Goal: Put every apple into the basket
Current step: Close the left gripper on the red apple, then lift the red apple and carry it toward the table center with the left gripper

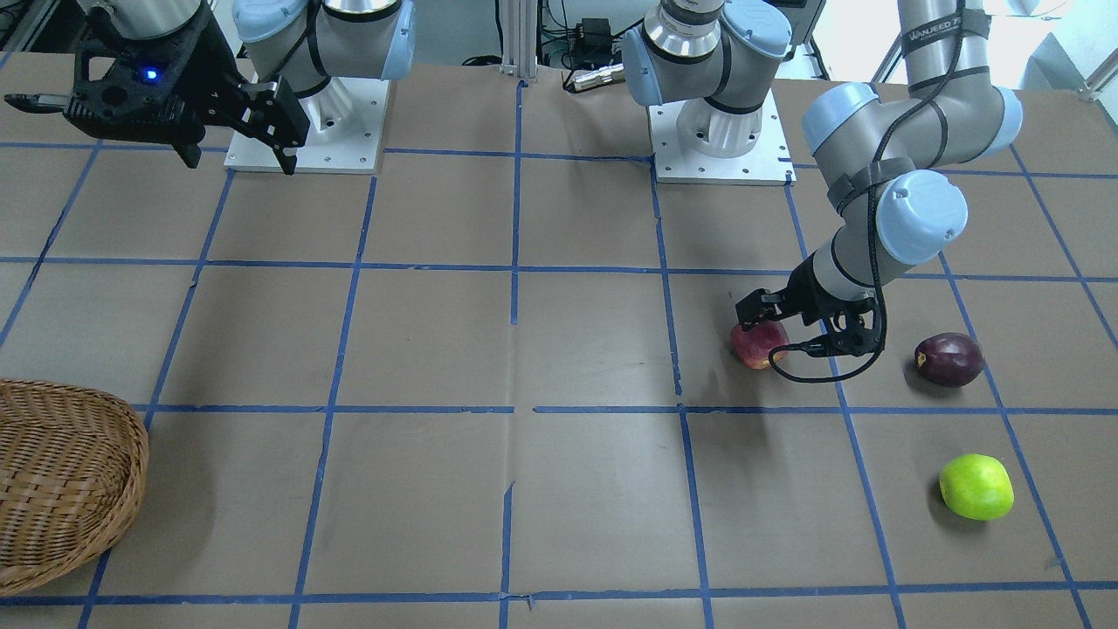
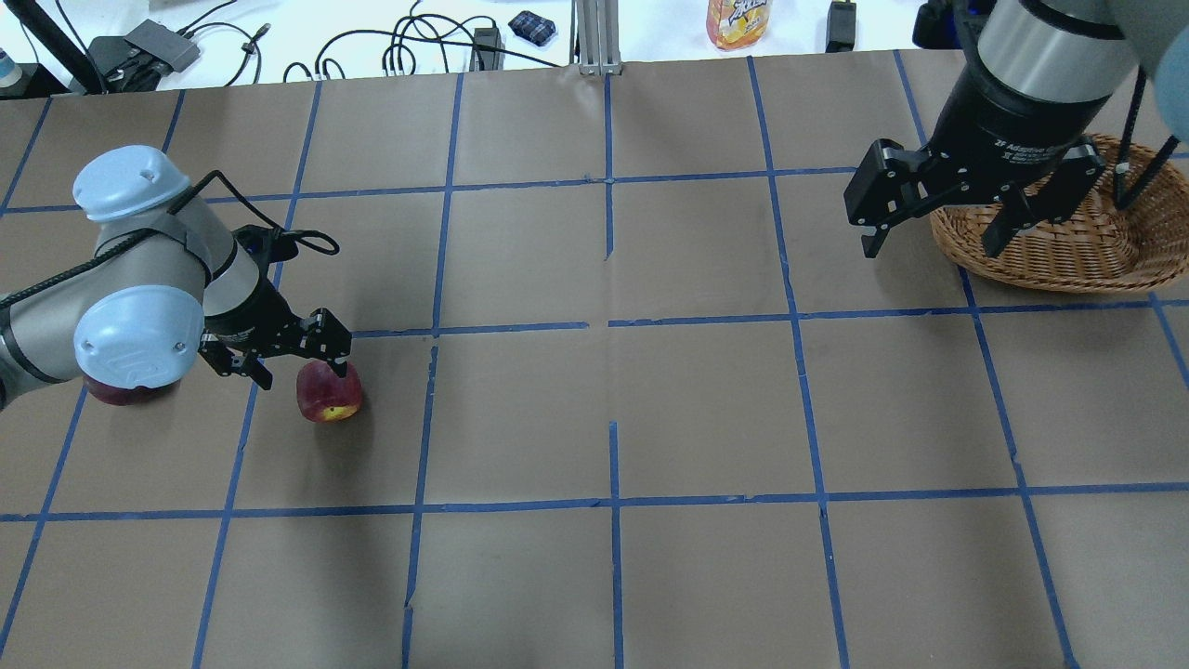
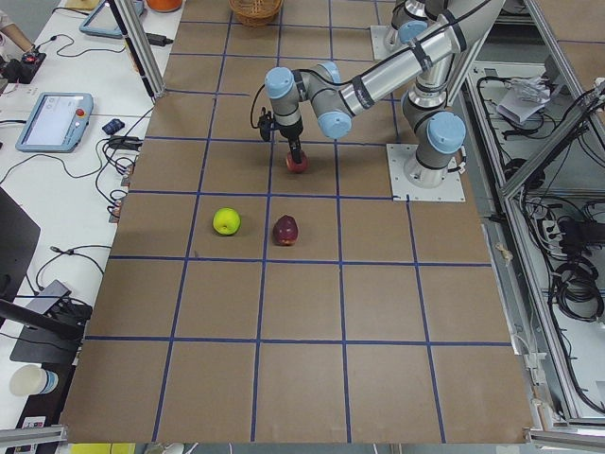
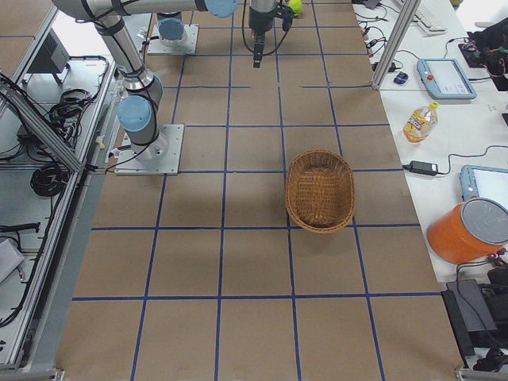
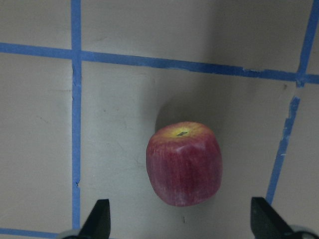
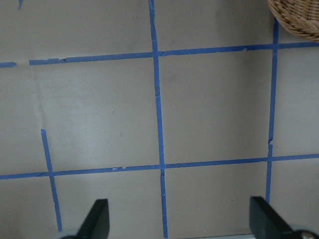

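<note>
The red apple (image 1: 758, 345) with a yellow patch lies on the brown table. My left gripper (image 2: 279, 351) is open just above it. The left wrist view shows the apple (image 5: 184, 164) between the spread fingertips (image 5: 99, 219), untouched. The dark purple apple (image 1: 949, 359) and the lime green apple (image 1: 976, 487) lie further out on my left side. In the overhead view the purple apple (image 2: 116, 395) is mostly hidden under my left arm. The wicker basket (image 2: 1105, 265) sits far on my right, with nothing in it. My right gripper (image 2: 936, 243) is open and holds nothing, raised beside the basket's edge.
Blue tape lines divide the table into squares. The arm bases (image 1: 306, 131) (image 1: 721, 140) stand at the robot's edge. A juice bottle (image 2: 738, 19) and cables lie beyond the far edge. An orange bucket (image 4: 468, 230) stands on a side bench.
</note>
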